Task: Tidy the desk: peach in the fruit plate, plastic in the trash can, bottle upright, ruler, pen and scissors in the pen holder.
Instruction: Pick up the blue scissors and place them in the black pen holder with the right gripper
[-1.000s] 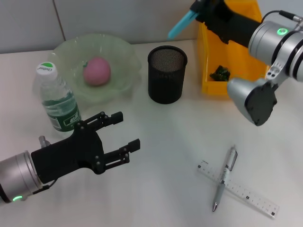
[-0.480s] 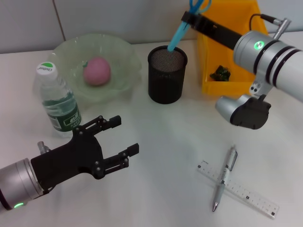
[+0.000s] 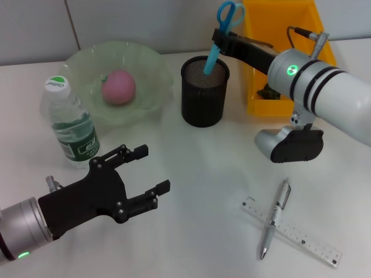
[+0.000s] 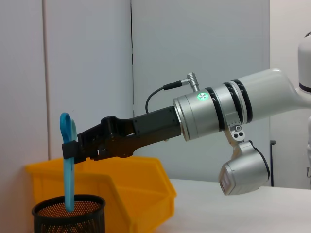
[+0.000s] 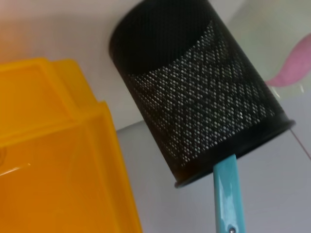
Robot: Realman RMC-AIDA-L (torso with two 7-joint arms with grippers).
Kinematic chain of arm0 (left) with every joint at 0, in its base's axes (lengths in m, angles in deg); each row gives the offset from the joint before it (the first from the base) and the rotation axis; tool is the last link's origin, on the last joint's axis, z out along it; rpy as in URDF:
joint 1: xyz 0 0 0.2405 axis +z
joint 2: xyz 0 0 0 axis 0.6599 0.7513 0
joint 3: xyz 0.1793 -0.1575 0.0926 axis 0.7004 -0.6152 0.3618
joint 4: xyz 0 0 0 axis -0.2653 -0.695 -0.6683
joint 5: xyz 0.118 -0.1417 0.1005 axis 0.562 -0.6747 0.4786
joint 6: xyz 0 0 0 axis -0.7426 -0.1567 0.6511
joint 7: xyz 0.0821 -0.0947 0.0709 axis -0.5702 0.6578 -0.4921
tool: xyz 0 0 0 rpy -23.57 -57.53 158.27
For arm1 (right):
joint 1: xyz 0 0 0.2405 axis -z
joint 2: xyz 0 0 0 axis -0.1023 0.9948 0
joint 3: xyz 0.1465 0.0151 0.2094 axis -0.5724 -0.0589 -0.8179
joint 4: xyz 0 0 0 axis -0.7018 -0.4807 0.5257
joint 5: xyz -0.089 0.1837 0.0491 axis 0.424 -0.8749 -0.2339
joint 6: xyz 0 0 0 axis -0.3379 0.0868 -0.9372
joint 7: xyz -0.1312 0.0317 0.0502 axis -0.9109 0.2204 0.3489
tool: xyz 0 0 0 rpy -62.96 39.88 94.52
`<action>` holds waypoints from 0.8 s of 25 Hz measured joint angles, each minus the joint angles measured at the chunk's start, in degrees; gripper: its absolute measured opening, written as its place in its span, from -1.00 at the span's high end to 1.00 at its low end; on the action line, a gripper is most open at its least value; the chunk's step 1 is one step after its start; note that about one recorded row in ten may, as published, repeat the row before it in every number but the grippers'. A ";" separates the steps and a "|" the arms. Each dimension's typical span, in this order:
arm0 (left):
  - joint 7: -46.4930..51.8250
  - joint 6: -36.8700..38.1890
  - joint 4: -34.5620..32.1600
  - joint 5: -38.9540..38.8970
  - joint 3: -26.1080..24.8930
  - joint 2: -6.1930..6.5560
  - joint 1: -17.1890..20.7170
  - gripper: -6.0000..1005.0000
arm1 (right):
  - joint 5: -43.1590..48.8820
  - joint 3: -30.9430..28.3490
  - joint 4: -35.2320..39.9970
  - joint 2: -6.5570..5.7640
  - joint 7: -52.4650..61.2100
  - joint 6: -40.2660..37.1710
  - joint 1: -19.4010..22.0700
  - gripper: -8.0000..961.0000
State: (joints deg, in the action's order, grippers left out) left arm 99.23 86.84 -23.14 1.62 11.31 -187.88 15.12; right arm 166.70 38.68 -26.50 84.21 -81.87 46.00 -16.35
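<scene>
Scissors (image 3: 217, 40), pinched by right fingers (image 3: 219, 39), dip into pen holder (image 3: 204, 92); peach (image 3: 118, 87) sits in fruit plate (image 3: 152, 63); left fingers (image 3: 149, 172) spread.

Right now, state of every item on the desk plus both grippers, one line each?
scissors: held by right gripper, blade tips inside the pen holder
right gripper: shut on scissors, above the holder
left gripper: open, holding nothing, near desk edge
pen holder: upright
bottle: upright, capped
peach: in fruit plate
pen: lying across ruler, on desk
trash can: upright, open
</scene>
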 joint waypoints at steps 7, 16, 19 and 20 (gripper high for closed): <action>-1.93 -0.31 0.36 0.01 -0.20 0.00 -0.01 -0.55 | 0.19 2.80 -2.65 0.02 0.24 2.96 -1.29 0.47; -4.09 -0.29 1.98 -0.07 -0.32 -0.08 -0.34 -0.55 | 0.04 6.98 -3.34 0.20 1.47 8.02 -1.59 0.46; -4.14 -0.13 1.98 -0.10 -0.33 -0.09 -0.36 -0.55 | 0.04 8.64 -3.78 0.23 2.46 10.96 -1.93 0.46; -4.21 0.07 1.98 -0.11 -0.33 -0.09 -0.37 -0.55 | 0.04 9.08 -4.03 0.22 2.54 11.77 -2.06 0.46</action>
State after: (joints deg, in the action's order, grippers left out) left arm 95.02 86.92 -21.16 1.51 10.98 -187.96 14.75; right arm 166.73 47.77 -30.54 84.44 -79.33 57.77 -18.40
